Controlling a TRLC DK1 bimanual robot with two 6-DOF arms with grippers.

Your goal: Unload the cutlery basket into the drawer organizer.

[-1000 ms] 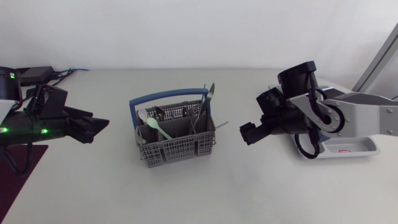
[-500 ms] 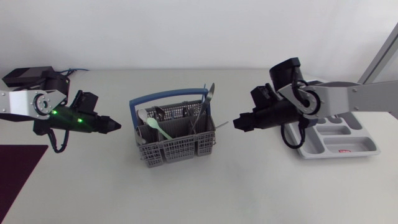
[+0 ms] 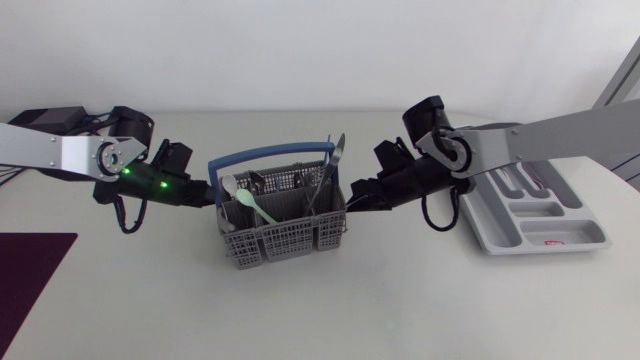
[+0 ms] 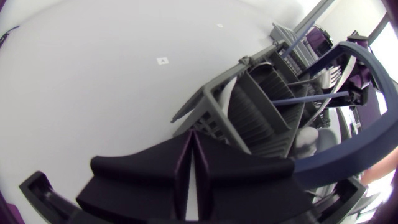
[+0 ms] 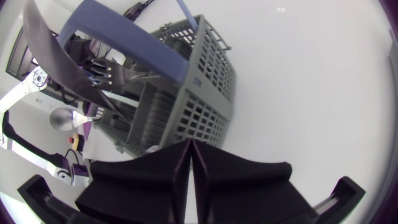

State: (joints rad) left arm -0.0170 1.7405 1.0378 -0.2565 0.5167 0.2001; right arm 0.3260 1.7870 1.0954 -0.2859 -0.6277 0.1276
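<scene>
The grey cutlery basket (image 3: 285,228) with a blue handle (image 3: 270,153) stands mid-table. It holds several pieces, among them a pale green spoon (image 3: 256,206) and a dark utensil (image 3: 337,152) sticking up. My left gripper (image 3: 208,197) is shut on nothing, its tip at the basket's left wall. From the other side my right gripper (image 3: 352,201), also shut and empty, has its tip at the right wall. In the left wrist view the shut gripper (image 4: 193,135) points at the basket (image 4: 249,109). The right wrist view has the shut gripper (image 5: 189,144) just short of the basket (image 5: 208,87). The grey drawer organizer (image 3: 540,238) lies at the right.
A dark purple mat (image 3: 30,268) lies at the table's front left corner. Black boxes and cables (image 3: 60,118) sit at the back left. Bare table runs along the front of the basket.
Both arms have swung inward from the sides to the basket's left and right walls. Both grippers have gone from open to shut.
</scene>
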